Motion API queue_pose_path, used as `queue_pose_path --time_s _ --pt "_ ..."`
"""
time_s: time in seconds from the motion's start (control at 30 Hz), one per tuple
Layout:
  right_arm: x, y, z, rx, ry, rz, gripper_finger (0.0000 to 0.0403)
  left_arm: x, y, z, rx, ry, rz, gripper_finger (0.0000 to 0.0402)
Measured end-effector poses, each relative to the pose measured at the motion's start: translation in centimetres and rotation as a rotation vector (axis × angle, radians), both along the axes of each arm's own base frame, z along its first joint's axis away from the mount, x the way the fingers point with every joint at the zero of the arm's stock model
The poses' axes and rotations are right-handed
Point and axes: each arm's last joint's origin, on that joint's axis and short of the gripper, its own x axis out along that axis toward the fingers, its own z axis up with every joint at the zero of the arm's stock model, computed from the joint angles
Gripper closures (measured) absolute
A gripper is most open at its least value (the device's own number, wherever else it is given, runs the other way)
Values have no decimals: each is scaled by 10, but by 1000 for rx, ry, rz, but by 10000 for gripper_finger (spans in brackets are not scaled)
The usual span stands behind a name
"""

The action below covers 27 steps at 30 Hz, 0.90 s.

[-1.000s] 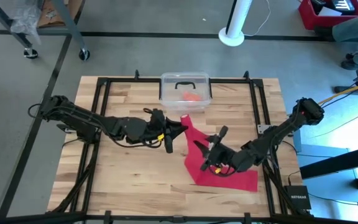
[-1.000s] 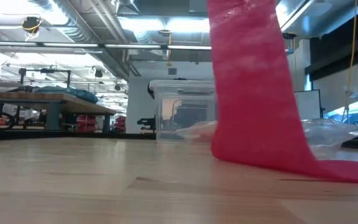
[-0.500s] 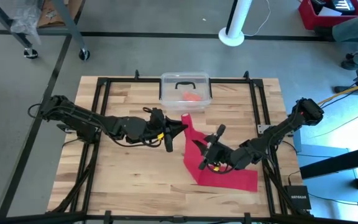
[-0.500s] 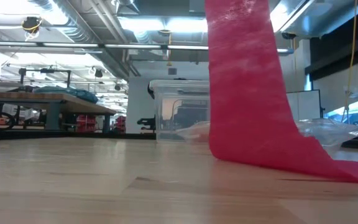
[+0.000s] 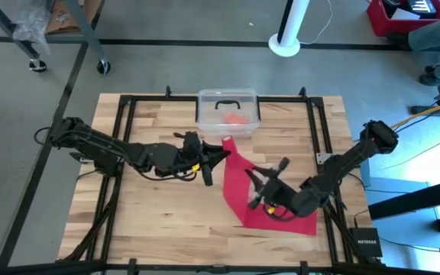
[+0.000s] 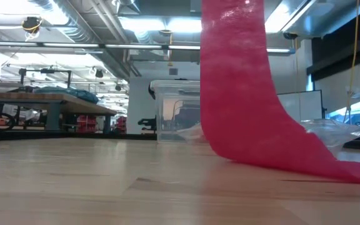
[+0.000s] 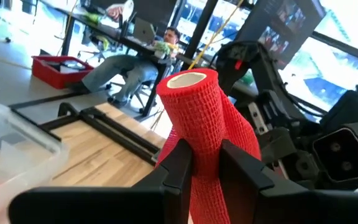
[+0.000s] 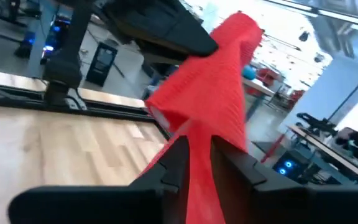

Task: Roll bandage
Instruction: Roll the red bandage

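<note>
The bandage is a bright red band partly wound into a roll point(image 7: 194, 106) with a white core, held above the table's middle. My left gripper point(image 5: 218, 156) reaches in from the left and is shut on the roll. From the roll the loose band point(image 5: 239, 183) slopes down toward the near right, and its tail point(image 5: 292, 221) lies flat on the wood. My right gripper point(image 5: 258, 187) comes from the right and is shut on the sloping band below the roll. In the low view the band point(image 6: 236, 94) hangs down onto the tabletop. My left gripper pinches the roll's side point(image 7: 205, 163) between its two fingers, coming in level from the table's left. The end with the white core point(image 7: 187, 79) sticks out past the fingertips. The roll is lifted clear of the table. My right gripper pinches the loose band point(image 8: 197, 155) between its two fingers a little below the roll, coming in about level from the table's right. The band is gathered narrow where the fingers meet it. It runs up to the roll point(image 8: 238, 28) and down to the table.
A clear plastic box point(image 5: 228, 111) with an orange-red lump point(image 5: 236, 119) stands at the far middle. A crinkly clear bag point(image 6: 336, 131) lies at the right in the low view. Black frame rails point(image 5: 128, 130) border the tabletop. Bare wood lies at the near left.
My right gripper has gone a little toward the table's near-right corner and turned at the wrist, keeping the band. The sloping stretch of band has swung slightly toward the table's left and spread wider; the roll and the tail on the table have stayed put.
</note>
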Motion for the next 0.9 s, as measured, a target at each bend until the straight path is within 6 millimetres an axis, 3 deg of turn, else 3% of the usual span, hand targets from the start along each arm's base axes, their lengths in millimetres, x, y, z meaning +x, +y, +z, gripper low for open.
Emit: queue_pose_path --time_s 0.13,0.23,0.6,0.9 --pt "-5 12 -1 127 -71 135 317 0 1 3 10 -20 24 343" --pt "1 11 -5 204 -88 219 305 0 1 5 9 -47 29 343" --pt "38 -12 -20 211 -157 116 301 -1 -6 6 20 -51 10 343" --pt "34 -5 -13 180 -191 134 301 -1 -6 5 39 -40 11 343"
